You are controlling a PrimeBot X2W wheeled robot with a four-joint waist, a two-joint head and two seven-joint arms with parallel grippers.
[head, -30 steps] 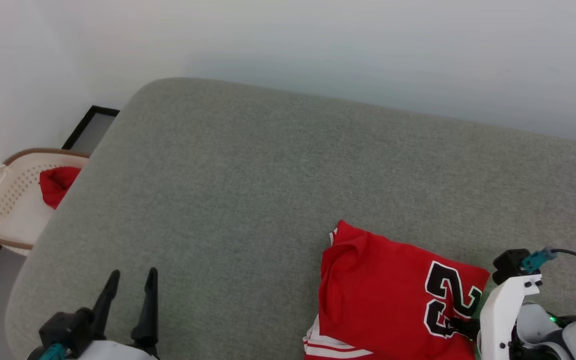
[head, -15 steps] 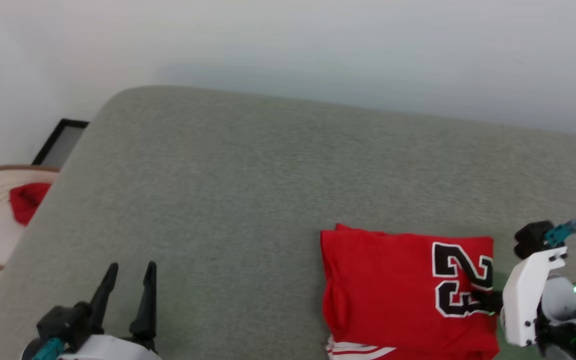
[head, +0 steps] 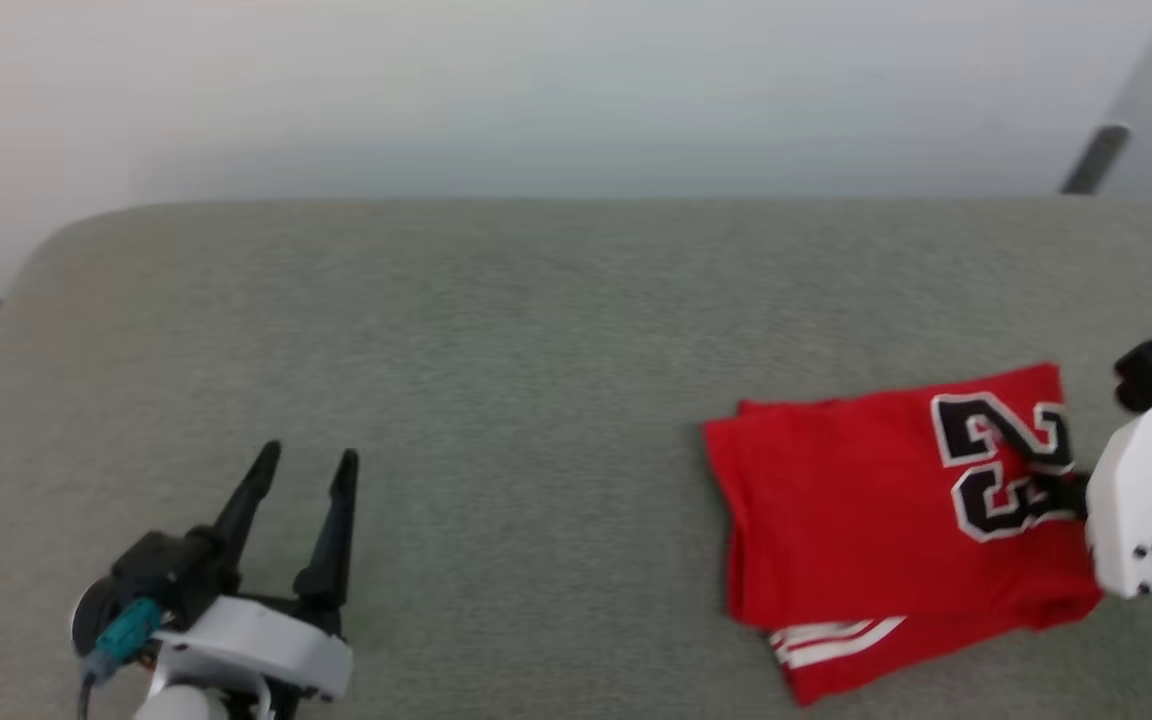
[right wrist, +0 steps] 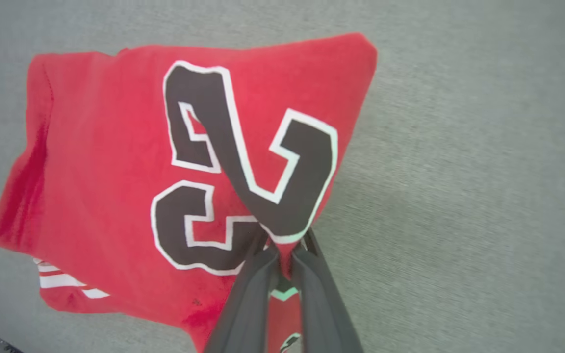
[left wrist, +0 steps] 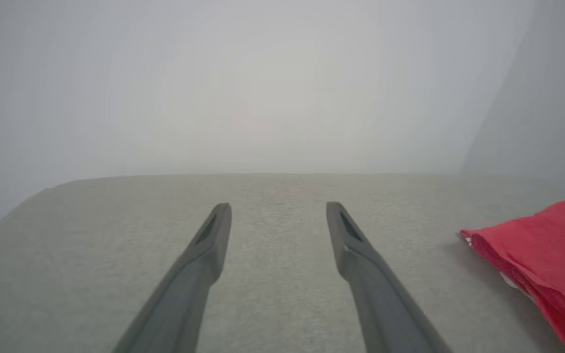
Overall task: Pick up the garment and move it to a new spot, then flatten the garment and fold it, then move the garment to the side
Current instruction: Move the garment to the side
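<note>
Garment (right wrist: 115, 147) folded, edge pinched by right gripper (right wrist: 284, 240)

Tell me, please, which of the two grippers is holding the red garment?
The right gripper: it is pinched shut on the garment by the number 23. The left gripper is open over the grey cushion, well apart from the cloth.

In the head view the right hand (head: 1064, 487) is cut off by the picture's edge, its fingers mostly hidden behind its white wrist (head: 1131, 500). In its wrist view the fingertips (right wrist: 262, 255) vanish into a pinched fold of the shirt (right wrist: 106, 162), which the left wrist view crops at its right edge.
</note>
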